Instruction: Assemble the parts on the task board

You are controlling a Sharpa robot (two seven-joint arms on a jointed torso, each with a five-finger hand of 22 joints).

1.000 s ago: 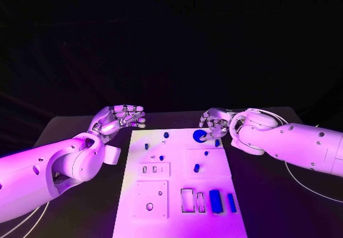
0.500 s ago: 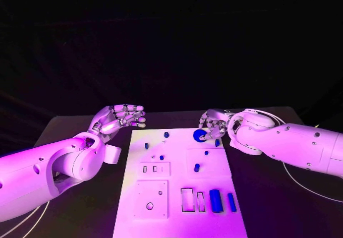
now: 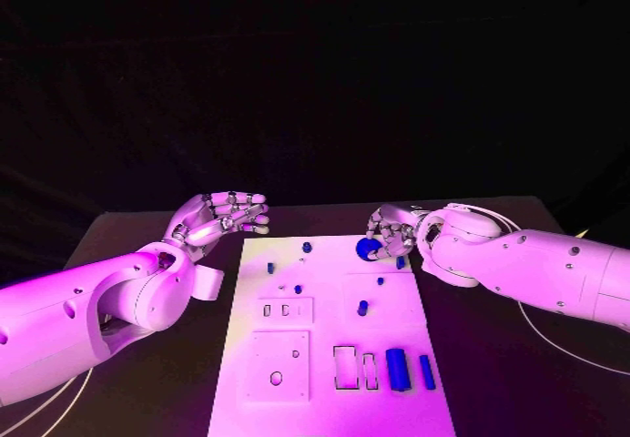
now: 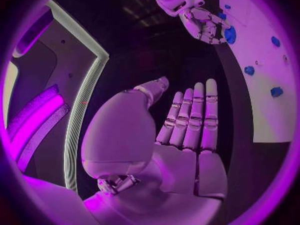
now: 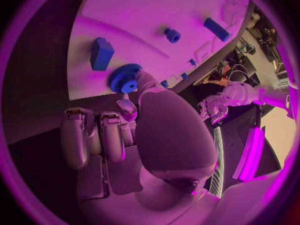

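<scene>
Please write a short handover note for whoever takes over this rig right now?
Right hand: pinches a blue gear at the task board's far right corner.
Left hand: holds nothing, fingers apart, beside the board's far left corner.
On the board: two long blue bars at the near right, small blue pieces across the middle and far end.
Done: gear gripped.
Left: seat the gear, which I cannot confirm is on a peg, then the remaining parts.

No readable text — no labels, no numbers.
</scene>
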